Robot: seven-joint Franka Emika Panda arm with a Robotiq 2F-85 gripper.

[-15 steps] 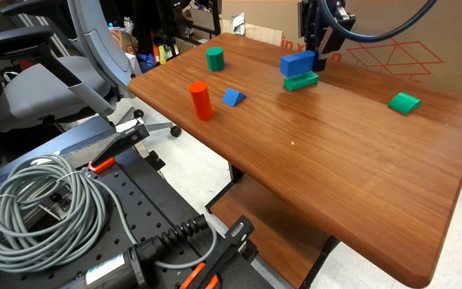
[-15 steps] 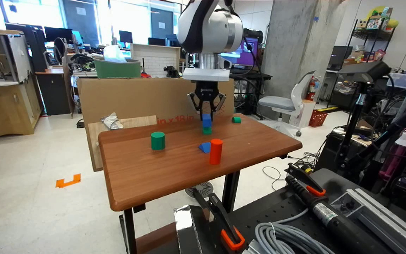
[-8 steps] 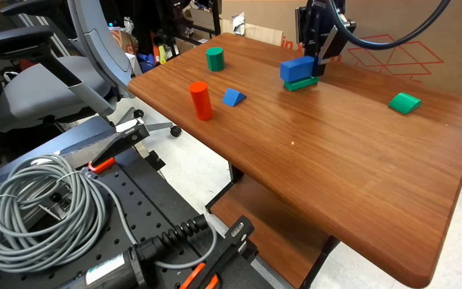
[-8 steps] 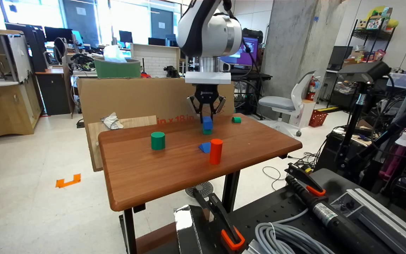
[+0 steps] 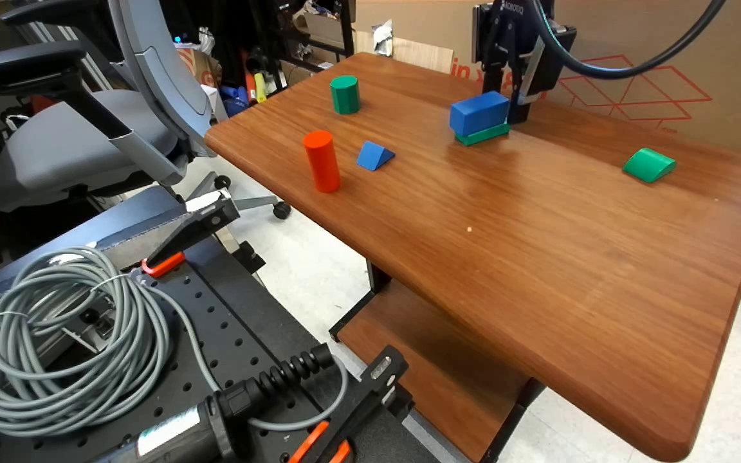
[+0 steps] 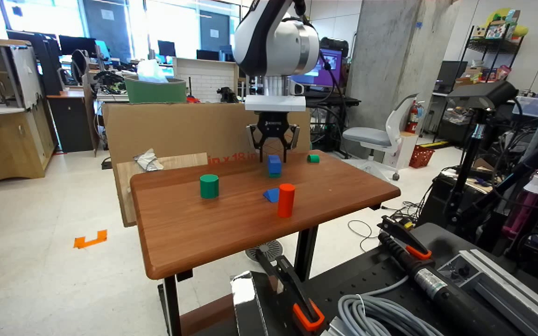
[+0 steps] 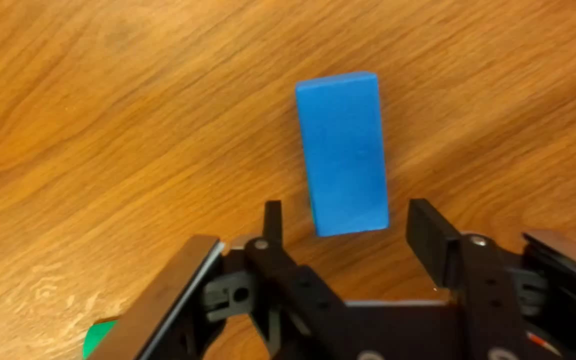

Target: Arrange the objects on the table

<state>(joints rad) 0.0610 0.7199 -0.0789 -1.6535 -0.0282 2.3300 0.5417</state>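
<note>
The blue brick (image 5: pixel 478 114) (image 6: pixel 274 164) (image 7: pixel 345 155) lies flat on the flat green block (image 5: pixel 483 135) (image 6: pixel 274 175), which it mostly hides in the wrist view. My gripper (image 6: pixel 273 161) (image 7: pixel 346 202) is open around the brick's near end, with a gap on each side. On the table (image 5: pixel 570 270) (image 6: pixel 194 233), the red cylinder (image 5: pixel 322 162) (image 6: pixel 286 200) stands upright beside a small blue wedge block (image 5: pixel 374 156) (image 6: pixel 272 195). A green cylinder block (image 5: pixel 345 95) (image 6: pixel 209 186) stands apart. A green half-round block (image 5: pixel 649 165) (image 6: pixel 313 158) lies on the opposite side.
A large cardboard box (image 5: pixel 602 38) (image 6: pixel 171 130) stands behind the table, close to the arm. A black perforated bench (image 5: pixel 242 308) with orange clamps and a grey coiled cable (image 5: pixel 74 341) (image 6: pixel 376 317) stands in front. A grey chair (image 5: pixel 100 122) is near one table corner.
The gripper came down with the blue brick onto the flat green block. Its fingers then opened, and the brick now rests there, let go. The other blocks have not moved.
</note>
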